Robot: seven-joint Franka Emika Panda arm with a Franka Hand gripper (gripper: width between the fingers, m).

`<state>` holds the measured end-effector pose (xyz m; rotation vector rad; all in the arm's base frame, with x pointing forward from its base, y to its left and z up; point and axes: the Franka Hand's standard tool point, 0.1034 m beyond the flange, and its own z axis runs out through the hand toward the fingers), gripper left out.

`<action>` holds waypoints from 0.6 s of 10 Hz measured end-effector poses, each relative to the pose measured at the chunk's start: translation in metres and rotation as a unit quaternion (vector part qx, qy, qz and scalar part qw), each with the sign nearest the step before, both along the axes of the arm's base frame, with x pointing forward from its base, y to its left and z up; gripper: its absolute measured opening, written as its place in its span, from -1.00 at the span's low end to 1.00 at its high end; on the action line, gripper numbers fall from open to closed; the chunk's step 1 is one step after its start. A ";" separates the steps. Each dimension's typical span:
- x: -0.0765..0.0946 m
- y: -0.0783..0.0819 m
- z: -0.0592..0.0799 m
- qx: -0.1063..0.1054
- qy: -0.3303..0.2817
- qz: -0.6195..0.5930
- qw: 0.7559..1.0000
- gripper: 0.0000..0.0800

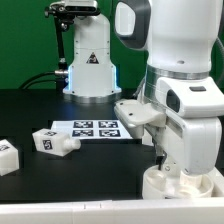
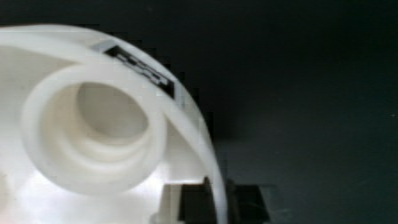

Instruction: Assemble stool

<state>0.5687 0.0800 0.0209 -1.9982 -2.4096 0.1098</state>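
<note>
The fingers [image 2: 178, 206] of the gripper [image 2: 212, 203] stand narrow, one on each side of the rim wall of the round rimmed white plastic seat [image 2: 71, 60]. Judged from the wrist view, they are clamped on that rim.

The seat has a smooth dished interior, a stepped round socket [image 2: 98, 112] and a black-and-white square marker tag [image 2: 143, 68] on the rim. The visible socket is empty.

In the exterior view the seat sits low under the arm, at the exterior view's right, near the front edge of the black table [image 1: 100, 170]. Whether it rests on the table or is lifted cannot be told.

Two short chunky white block legs [image 1: 55, 142] [image 1: 5, 156] lie loose at the exterior view's left, well apart from the seat and beside the marker board [image 1: 95, 128].

Assessment: assembly is at an early stage. No leg appears fitted, so all leg insertions remain.
</note>
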 end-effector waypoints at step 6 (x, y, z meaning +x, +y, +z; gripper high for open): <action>-0.004 0.005 0.025 -0.004 -0.019 -0.055 0.998 0.44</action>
